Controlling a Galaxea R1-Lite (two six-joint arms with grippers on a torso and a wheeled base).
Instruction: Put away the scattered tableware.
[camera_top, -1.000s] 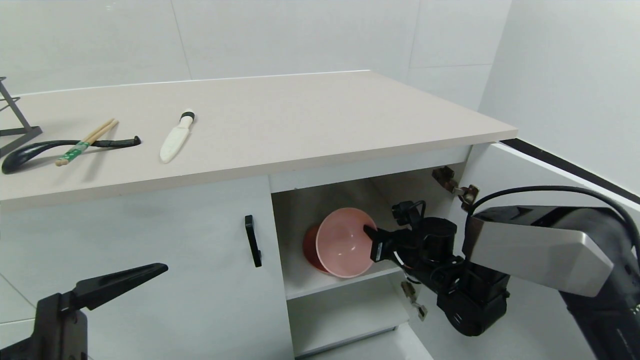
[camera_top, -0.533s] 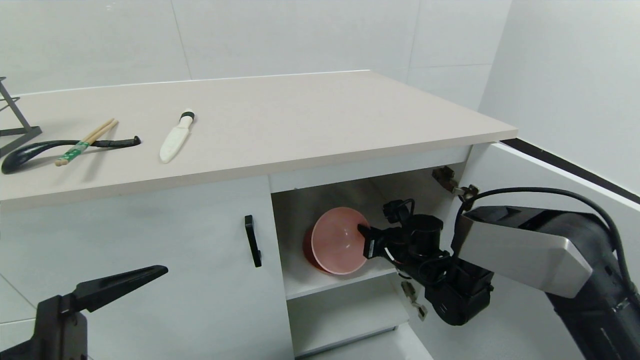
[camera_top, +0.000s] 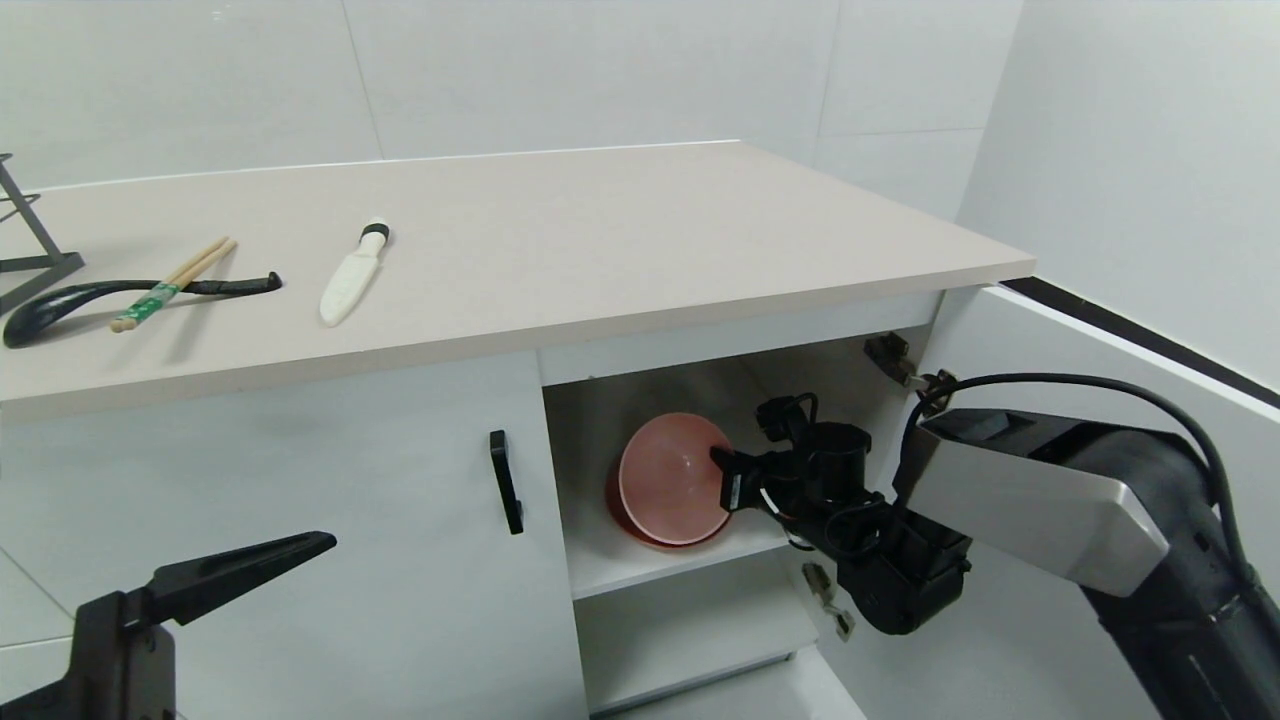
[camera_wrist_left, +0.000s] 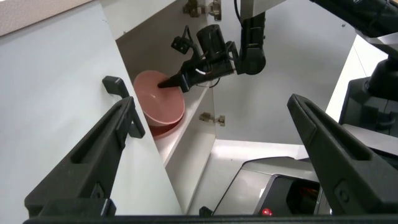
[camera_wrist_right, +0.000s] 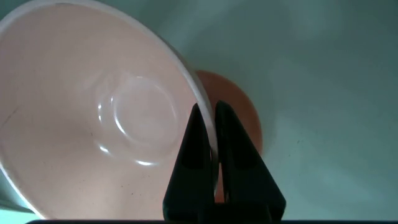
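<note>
1. The right claw (camera_top: 722, 470) is clamping the rim of the pink bowl (camera_top: 665, 480), one finger inside the wall and one outside, pinched tight together.
2. The bowl is sitting inside the open cabinet (camera_top: 650, 400), tipped on its edge on the upper shelf (camera_top: 625, 568), with its mouth facing outward.
3. It is tipped over a darker red dish on the shelf; whether it is nesting into that one I cannot tell.
4. The step in hand looks like placing this bowl in the cabinet, and it is nearly done.
5. The next move is calling for settling the bowl so it is not rolling off its edge, then parting the fingers and backing straight out.
6. The hinge (camera_top: 905, 365) and the open door (camera_top: 1050, 340) are crowding the arm's way out of the cabinet.
7. The left claw (camera_wrist_left: 211, 102) is hanging outside the cabinet, before its closed door (camera_top: 300, 500), fingers wide apart and holding nothing.
8. On the desk (camera_top: 620, 230) above the cabinet, chopsticks (camera_top: 170, 283), a black spoon (camera_top: 60, 300) and a white knife (camera_top: 352, 275) are waiting, so much of the task is remaining.
</note>
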